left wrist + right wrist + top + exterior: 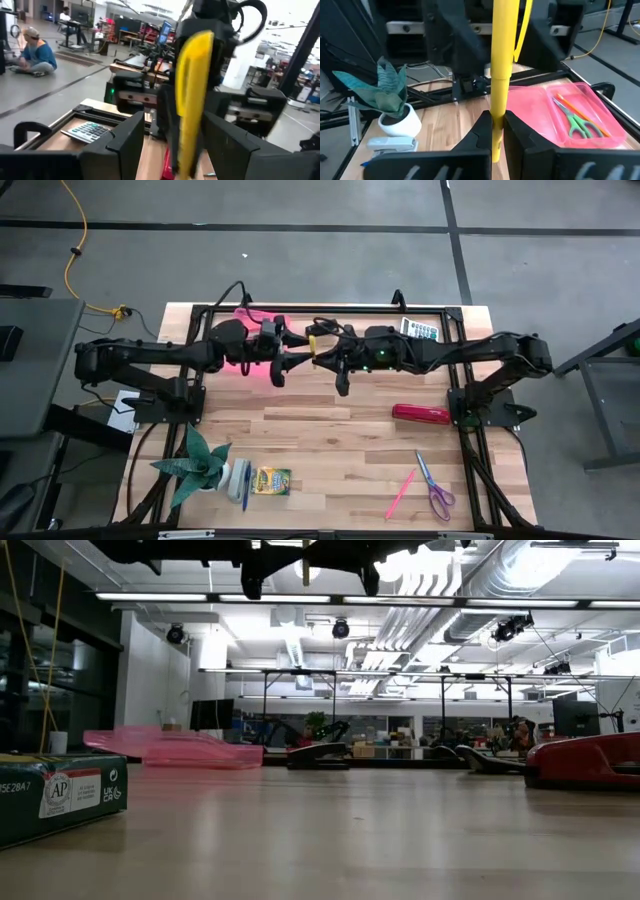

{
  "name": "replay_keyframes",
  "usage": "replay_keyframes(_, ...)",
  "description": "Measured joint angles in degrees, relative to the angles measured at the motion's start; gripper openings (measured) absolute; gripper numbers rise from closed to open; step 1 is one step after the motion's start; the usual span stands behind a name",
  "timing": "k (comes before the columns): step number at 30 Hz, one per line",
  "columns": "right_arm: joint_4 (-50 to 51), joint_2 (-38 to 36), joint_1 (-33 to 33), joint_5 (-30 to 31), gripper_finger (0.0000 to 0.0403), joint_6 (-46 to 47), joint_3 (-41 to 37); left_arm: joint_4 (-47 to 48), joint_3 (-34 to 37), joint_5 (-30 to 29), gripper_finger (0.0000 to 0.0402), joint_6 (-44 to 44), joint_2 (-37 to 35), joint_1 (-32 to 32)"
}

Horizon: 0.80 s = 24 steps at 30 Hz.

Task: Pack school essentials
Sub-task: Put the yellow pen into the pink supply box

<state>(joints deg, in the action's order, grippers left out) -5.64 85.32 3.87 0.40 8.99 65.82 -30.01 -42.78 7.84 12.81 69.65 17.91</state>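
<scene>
A yellow pen (503,60) stands roughly upright in the air between my two grippers, above the table's far middle. My right gripper (496,131) is shut on it. My left gripper (175,145) faces it from the left, open, one finger on each side of the pen (192,100); whether they touch it, I cannot tell. In the high view both grippers meet near the pen (312,345). A pink pouch (580,117) lies open on the table below, with green-handled scissors (577,122) and an orange pencil (570,107) inside. My right gripper pinches the yellow pen's lower part (496,117) between its two fingers. It comes in level from the table's right, fingers across the pen. The pen is lifted clear of the table and rises above the fingers.
Near the front edge lie purple scissors (435,488), a pink pencil (400,494), a crayon box (271,480), a blue pen (245,488) and a potted plant (200,465). A red stapler (422,413) sits on the right, a calculator (420,330) at the far edge.
</scene>
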Motion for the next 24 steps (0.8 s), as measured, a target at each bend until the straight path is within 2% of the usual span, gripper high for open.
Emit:
replay_keyframes(16, -2.31, 0.13, 0.03, 0.02, 0.0000, 0.07, 0.02, -2.41, 0.00, 0.33, 0.0179, 2.08, 3.32, -1.66)
replay_keyframes(19, -2.30, 0.13, 0.03, 0.02, 0.0000, 0.02, 0.02, -3.16, -0.07, 0.16, 0.0157, 2.07, 3.52, -1.96)
replay_keyframes(24, -2.08, 0.09, 0.03, -0.39, 0.0000, -0.04, 0.02, -3.25, -0.07, 0.40, 0.0088, 2.04, 3.44, -1.92)
